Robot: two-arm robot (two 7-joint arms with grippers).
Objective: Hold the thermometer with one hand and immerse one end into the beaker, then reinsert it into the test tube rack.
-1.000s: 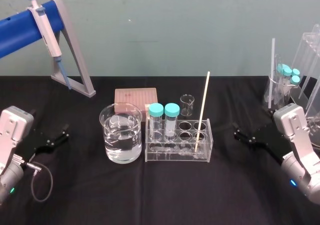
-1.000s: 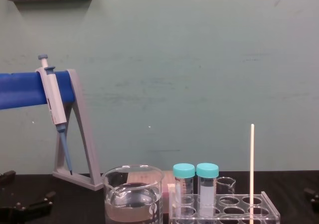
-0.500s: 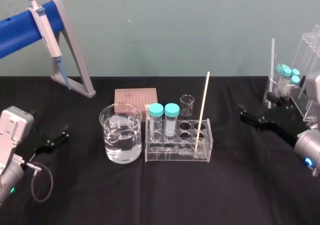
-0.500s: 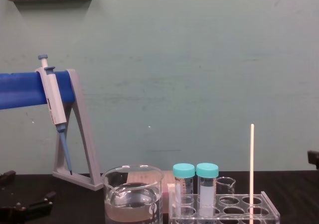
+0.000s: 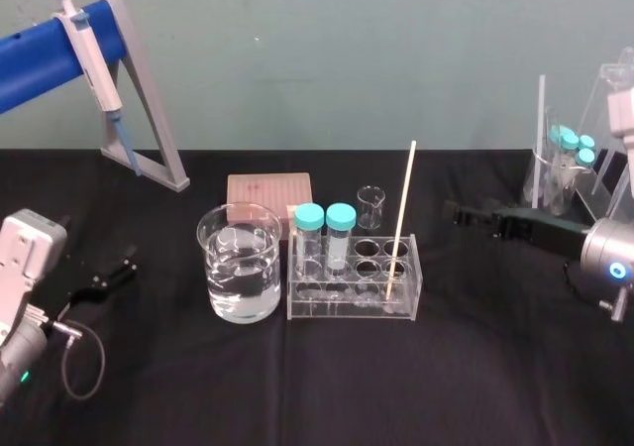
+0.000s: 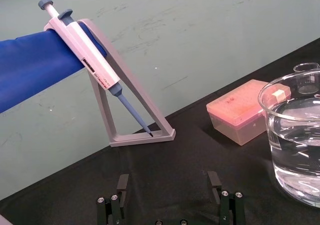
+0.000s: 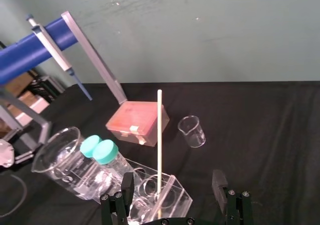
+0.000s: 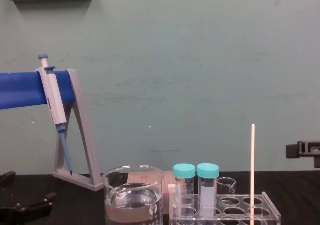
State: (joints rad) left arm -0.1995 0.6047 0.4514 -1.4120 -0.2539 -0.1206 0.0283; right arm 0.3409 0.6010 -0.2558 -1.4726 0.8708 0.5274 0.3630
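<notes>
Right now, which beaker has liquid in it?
The large beaker, standing left of the test tube rack, holds clear liquid. The tiny beaker behind the rack looks empty.

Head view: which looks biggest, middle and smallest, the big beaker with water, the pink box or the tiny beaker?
1. big beaker: largest.
2. pink box: middle, though it sits farther back and is partly hidden.
3. tiny beaker: smallest.

Thermometer point(image 5: 401, 218): cream-white. Tube caps point(image 5: 309, 215): teal. Box point(image 5: 268, 188): pink. Stand bar point(image 5: 40, 55): blue. Cloth point(image 5: 297, 387): plain black. Wall point(image 5: 347, 50): pale green.
</notes>
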